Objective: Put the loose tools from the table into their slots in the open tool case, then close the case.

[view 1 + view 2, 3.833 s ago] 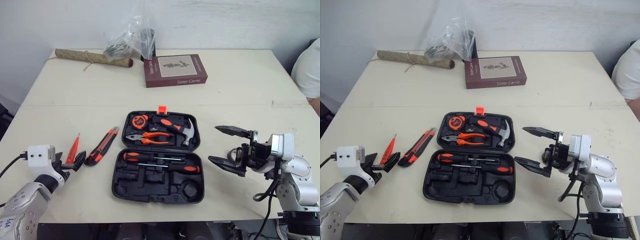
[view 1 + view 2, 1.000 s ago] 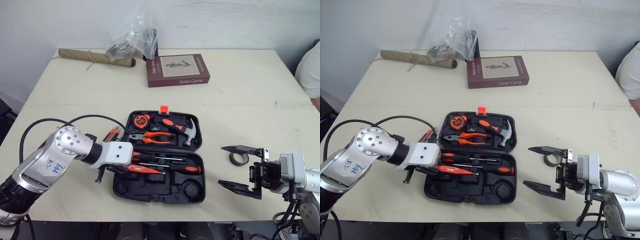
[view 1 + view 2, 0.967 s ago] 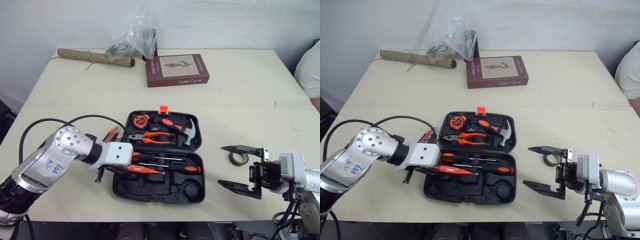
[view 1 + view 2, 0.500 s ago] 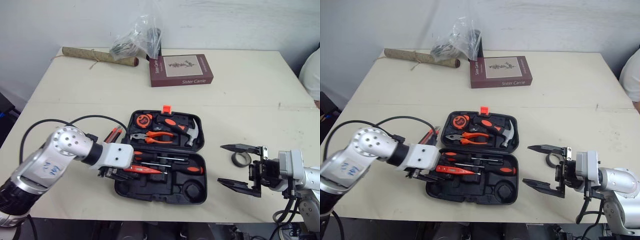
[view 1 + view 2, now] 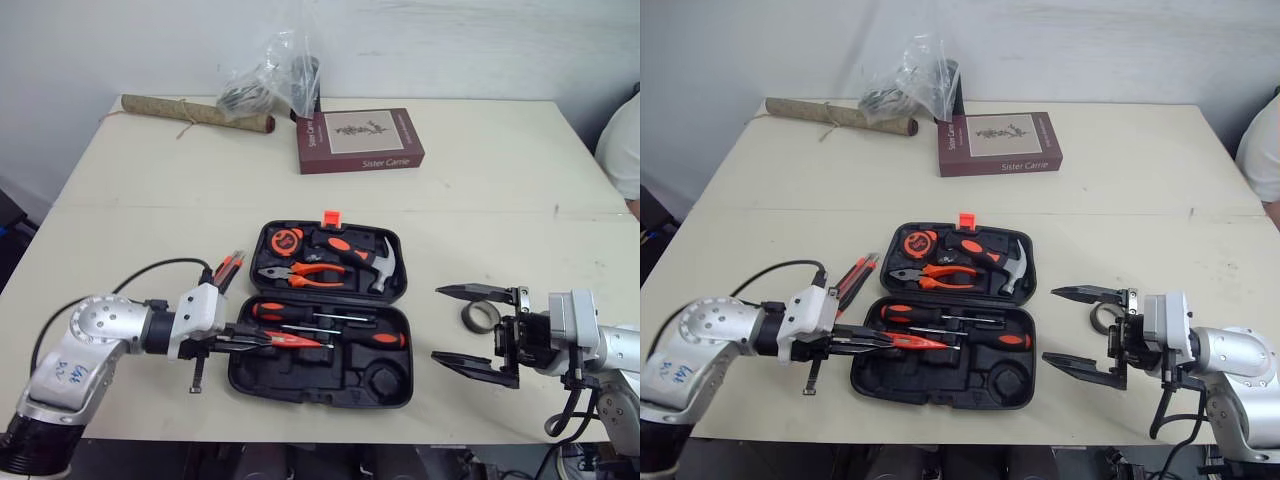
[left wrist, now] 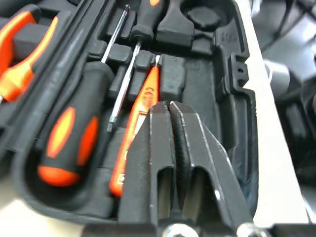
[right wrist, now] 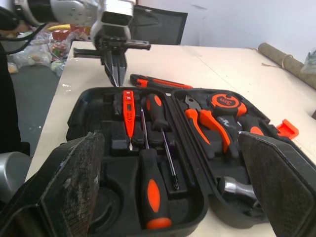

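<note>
Case [image 5: 300, 374]: open, near the middle of the table [image 5: 500, 180]. Upper half held a tape measure [image 5: 283, 240], pliers [image 5: 300, 273] and a hammer [image 5: 372, 262]. Lower half held two screwdrivers [image 5: 300, 313] and an orange tester [image 5: 295, 341] lying beside them.

Left gripper [image 6: 169, 104]: fingers pressed together, empty, tips over the case's left end by the tester's butt.

Knife [image 5: 222, 271]: on the table just left of the case.

Right gripper [image 5: 440, 323]: spread wide, right of the case, with a tape ring [image 5: 480, 317] on the table between its fingers.

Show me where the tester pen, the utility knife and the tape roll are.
Tester pen [image 7: 128, 109]: right wrist view, on its orange body.
Knife [image 7: 158, 82]: right wrist view, on the middle of the handle.
Tape roll [image 5: 467, 320]: left eye view, on its left rim.
</note>
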`<state>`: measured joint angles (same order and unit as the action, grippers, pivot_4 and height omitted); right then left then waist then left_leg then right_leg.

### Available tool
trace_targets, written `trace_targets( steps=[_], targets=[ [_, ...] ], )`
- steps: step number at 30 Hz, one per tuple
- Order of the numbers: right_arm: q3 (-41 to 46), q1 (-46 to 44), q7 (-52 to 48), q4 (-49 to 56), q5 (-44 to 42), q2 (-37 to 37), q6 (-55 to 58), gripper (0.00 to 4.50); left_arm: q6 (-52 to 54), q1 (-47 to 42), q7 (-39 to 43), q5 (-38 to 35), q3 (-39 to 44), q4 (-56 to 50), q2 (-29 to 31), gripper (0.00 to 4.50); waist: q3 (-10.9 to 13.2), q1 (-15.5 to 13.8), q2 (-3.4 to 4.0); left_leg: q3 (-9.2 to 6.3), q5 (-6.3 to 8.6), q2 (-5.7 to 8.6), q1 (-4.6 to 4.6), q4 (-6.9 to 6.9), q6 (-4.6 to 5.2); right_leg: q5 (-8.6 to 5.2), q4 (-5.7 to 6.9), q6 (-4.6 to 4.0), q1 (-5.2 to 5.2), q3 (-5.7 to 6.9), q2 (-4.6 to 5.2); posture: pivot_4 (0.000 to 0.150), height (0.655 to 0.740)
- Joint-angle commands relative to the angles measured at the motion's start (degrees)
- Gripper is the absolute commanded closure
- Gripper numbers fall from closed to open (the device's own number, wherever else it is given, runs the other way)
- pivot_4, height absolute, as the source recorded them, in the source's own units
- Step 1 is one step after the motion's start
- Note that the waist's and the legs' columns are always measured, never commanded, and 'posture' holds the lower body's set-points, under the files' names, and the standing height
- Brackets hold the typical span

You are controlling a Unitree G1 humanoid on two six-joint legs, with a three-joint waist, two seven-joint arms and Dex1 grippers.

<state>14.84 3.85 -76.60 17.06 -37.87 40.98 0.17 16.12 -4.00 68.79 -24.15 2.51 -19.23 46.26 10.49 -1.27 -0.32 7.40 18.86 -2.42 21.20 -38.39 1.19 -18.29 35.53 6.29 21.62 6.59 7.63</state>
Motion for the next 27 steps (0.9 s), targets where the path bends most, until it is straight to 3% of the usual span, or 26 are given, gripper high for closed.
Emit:
trace_targets(
  steps=[1, 6, 13, 23, 27],
  targets=[
    [0.4, 0.6, -1.1, -1.3, 0.2, -0.8, -2.4, 0.00, -3.2, -0.9, -2.8, 1.2, -0.4, 0.5, -2.5, 4.47, 0.0, -0.2, 0.01, 0.00, 0.00, 0.02, 0.00, -0.01, 0.00, 0.00, -0.02, 0.00, 0.00, -0.02, 0.03, 0.150, 0.7400],
    [0.6, 1.4, -1.7, -2.1, 0.4, -1.2, -3.5, 0.00, -3.0, -3.5, -6.3, 3.4, -3.5, 2.5, -6.1, 4.47, 0.0, 0.0, -0.01, -0.02, 0.01, 0.06, 0.01, 0.00, 0.01, 0.00, 0.05, 0.00, -0.02, -0.04, 0.05, 0.150, 0.7400],
    [1.1, 2.6, -3.1, -4.2, 0.6, -1.4, -6.1, 0.00, -4.1, -4.8, -5.6, 7.7, -8.2, 5.0, -5.2, 4.47, 0.0, 0.3, 0.00, 0.06, 0.00, 0.01, -0.06, 0.02, 0.00, 0.00, 0.06, 0.01, -0.01, 0.13, -0.03, 0.150, 0.7400],
    [1.2, 3.3, -8.4, -12.8, 1.3, -2.7, -13.4, 0.00, 3.1, -4.3, -8.5, 11.9, -13.0, 6.4, -3.3, 4.47, -0.1, 0.1, 0.16, 0.07, 0.01, 0.01, -0.13, 0.01, 0.01, 0.00, 0.05, 0.00, -0.04, 0.07, 0.00, 0.150, 0.7400],
    [1.6, 3.4, -10.5, -16.3, 1.2, -2.9, -16.3, 0.00, -1.5, -2.8, -7.1, 12.1, -13.4, 7.2, -2.2, 4.47, -0.3, 0.6, 0.34, 0.17, 0.00, -0.02, -0.25, 0.07, 0.00, -0.01, 0.03, -0.01, -0.04, 0.01, -0.01, 0.150, 0.7400]
  ],
)
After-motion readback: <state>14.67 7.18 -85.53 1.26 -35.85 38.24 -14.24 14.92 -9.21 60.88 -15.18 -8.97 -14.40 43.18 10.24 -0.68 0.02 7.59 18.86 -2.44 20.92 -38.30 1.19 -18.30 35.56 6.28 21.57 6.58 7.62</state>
